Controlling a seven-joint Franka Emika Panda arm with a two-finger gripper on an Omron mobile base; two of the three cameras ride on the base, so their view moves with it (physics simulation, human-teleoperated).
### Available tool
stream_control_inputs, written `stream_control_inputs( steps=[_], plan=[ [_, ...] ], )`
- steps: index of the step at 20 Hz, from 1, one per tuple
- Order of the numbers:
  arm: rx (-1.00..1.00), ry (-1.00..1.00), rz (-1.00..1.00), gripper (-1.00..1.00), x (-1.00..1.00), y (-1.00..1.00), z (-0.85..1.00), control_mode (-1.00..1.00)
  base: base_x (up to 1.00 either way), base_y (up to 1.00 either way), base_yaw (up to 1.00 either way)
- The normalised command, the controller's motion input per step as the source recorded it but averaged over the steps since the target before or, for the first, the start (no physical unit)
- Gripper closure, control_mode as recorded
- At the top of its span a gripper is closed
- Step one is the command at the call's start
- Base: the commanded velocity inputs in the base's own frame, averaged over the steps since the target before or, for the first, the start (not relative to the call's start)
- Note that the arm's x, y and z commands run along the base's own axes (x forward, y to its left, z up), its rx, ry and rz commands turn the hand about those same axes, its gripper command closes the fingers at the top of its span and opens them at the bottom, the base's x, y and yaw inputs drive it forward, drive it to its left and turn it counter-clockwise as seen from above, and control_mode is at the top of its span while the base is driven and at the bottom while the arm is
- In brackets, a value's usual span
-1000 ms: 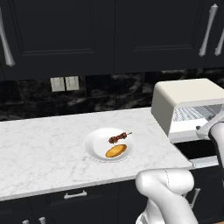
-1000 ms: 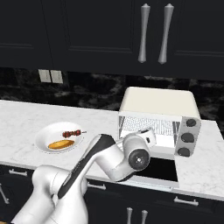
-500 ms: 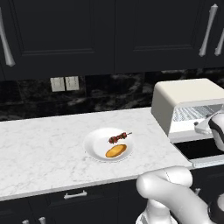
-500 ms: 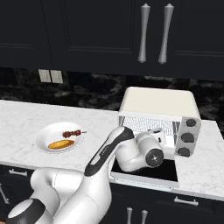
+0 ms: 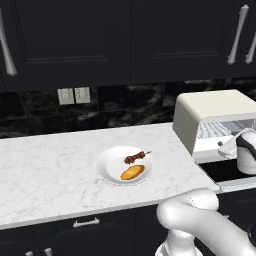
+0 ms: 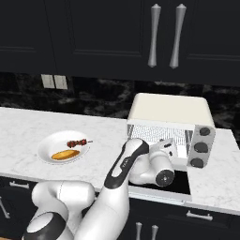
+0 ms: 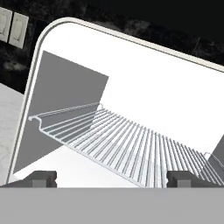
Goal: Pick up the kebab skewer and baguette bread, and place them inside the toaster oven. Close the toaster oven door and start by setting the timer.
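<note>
Left base view: one kebab skewer [image 5: 136,157] and one baguette bread [image 5: 132,172] lie side by side on a single white plate [image 5: 107,167], skewer on the far side, loaf nearer, on the marble counter [image 5: 45,170]. Right of the plate stands one toaster oven [image 6: 168,110], its door [image 6: 161,183] folded down flat toward the near side, and one wire rack [image 7: 127,151] inside. The gripper [image 7: 111,178] faces the oven mouth, fingertips spread wide, holding nothing. Three dark knobs [image 6: 201,146] sit on the oven's right.
</note>
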Motion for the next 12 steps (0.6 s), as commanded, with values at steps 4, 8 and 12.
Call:
stream_control_inputs(
  steps=[4, 8, 12],
  plan=[
    [-0.13, 0.0, 0.0, -1.0, 0.31, 0.0, -0.17, -1.0, 0.0, 0.0, 0.0],
    [-0.05, 0.0, 0.0, -1.0, 0.41, -0.23, 0.0, -1.0, 0.0, 0.0, 0.0],
    [-0.05, 0.0, 0.0, -1.0, 0.29, -0.21, -0.03, -1.0, 0.0, 0.0, 0.0]
  ],
)
